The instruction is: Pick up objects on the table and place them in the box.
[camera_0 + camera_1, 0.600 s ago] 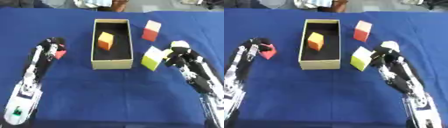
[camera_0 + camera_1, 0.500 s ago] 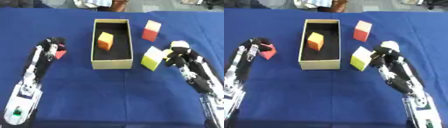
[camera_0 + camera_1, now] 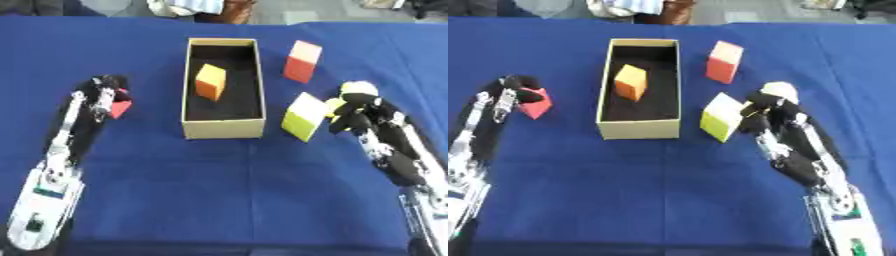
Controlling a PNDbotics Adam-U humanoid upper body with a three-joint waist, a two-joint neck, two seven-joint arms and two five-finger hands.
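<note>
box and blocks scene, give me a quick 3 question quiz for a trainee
1. True or false: the orange block already lies inside the box.
2. Which block is the left hand on? A) the yellow block B) the small red block C) the orange block
3. Fill in: the tall red block stands on the blue table to the ____ of the box.

Key:
1. True.
2. B. The left hand is at the small red block; the yellow block stands by the right hand.
3. Right.
</note>
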